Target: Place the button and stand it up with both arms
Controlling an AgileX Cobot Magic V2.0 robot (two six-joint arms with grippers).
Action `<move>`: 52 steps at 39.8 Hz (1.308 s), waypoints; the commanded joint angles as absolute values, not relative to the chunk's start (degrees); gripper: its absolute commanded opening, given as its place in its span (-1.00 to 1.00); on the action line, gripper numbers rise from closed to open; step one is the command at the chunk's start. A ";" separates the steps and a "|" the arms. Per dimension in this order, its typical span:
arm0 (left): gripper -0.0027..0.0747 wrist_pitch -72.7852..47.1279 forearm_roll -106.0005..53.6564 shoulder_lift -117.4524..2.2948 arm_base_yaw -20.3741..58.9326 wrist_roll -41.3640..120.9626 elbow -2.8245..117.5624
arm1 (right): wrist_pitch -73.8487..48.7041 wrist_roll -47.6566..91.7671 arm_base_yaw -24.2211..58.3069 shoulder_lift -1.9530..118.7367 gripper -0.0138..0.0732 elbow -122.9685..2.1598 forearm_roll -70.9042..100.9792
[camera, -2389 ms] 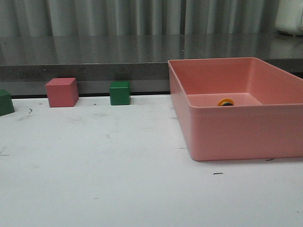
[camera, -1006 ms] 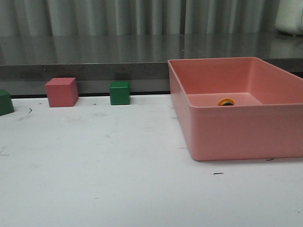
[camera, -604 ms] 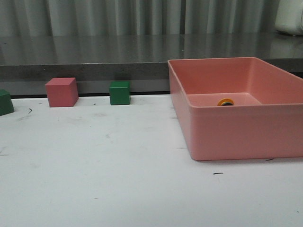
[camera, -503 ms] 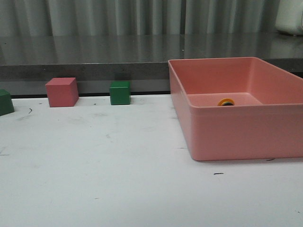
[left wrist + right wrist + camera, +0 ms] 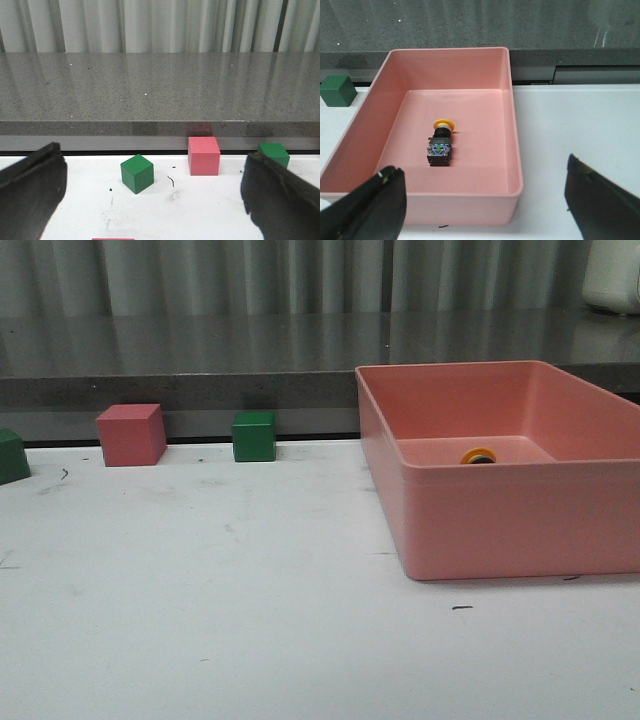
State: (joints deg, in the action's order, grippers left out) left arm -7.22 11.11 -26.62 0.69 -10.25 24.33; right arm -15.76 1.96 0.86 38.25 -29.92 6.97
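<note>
— Seen from the front? Only the yellow cap of the button peeking over the near wall of the pink bin, toward the right edge of the table. No arm or hand anywhere in that view.

— Filled in by the right wrist view, though: button lying on its side on the bin floor, roughly central, cap toward the back wall, blocky base with blue-green marks toward the near wall. Touching no wall.

— And the right hand?

— Spread wide, fingers at either lower corner, gripping nothing, held above the bin's near side.

— Left wrist view?

— Showed the far edge instead: red cube between two green cubes, all near the grey ledge. Left hand likewise open and empty, raised over the table, aimed level at the cubes, well apart from them.
</note>
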 commanded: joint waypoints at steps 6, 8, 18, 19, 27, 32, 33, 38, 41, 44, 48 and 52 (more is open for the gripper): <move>0.82 -2.20 11.17 -27.21 1.18 -10.35 26.30 | -15.64 2.38 0.89 56.57 0.84 -43.39 7.41; 0.82 -2.20 11.17 -27.21 1.18 -10.35 26.30 | -19.36 2.38 0.89 60.74 0.84 -46.98 7.52; 0.82 -2.20 11.17 -27.21 1.18 -10.35 26.30 | -32.88 2.38 3.39 78.64 0.84 -63.56 9.33; 0.82 -2.20 11.17 -27.21 1.18 -10.35 26.30 | -33.35 2.38 4.13 79.87 0.84 -64.68 9.33; 0.82 -2.20 11.17 -27.21 1.18 -10.35 26.30 | -36.57 0.00 9.86 90.40 0.84 -73.06 9.27; 0.82 -2.20 11.17 -27.21 1.18 -10.35 26.30 | -39.93 -5.03 10.52 96.06 0.78 -77.44 8.48; 0.82 -2.20 11.17 -27.21 1.18 -10.35 26.30 | -40.46 -5.77 10.52 96.92 0.76 -78.10 8.21; 0.82 -2.20 11.17 -27.21 1.18 -10.35 26.30 | -41.32 -8.92 10.52 102.02 0.65 -81.89 6.70; 0.82 -2.20 11.17 -27.21 1.18 -10.35 26.30 | -41.37 -9.70 10.52 104.60 0.64 -83.63 6.49; 0.82 -2.20 11.17 -27.21 1.18 -10.35 26.30 | -41.47 -9.80 10.52 107.03 0.64 -85.16 6.49; 0.82 -2.20 11.17 -27.21 1.18 -10.35 26.30 | -41.97 -9.94 10.52 110.33 0.64 -87.15 6.42; 0.82 -2.20 11.17 -27.21 1.18 -10.35 26.30 | -41.72 -10.33 10.52 112.67 0.64 -88.34 6.29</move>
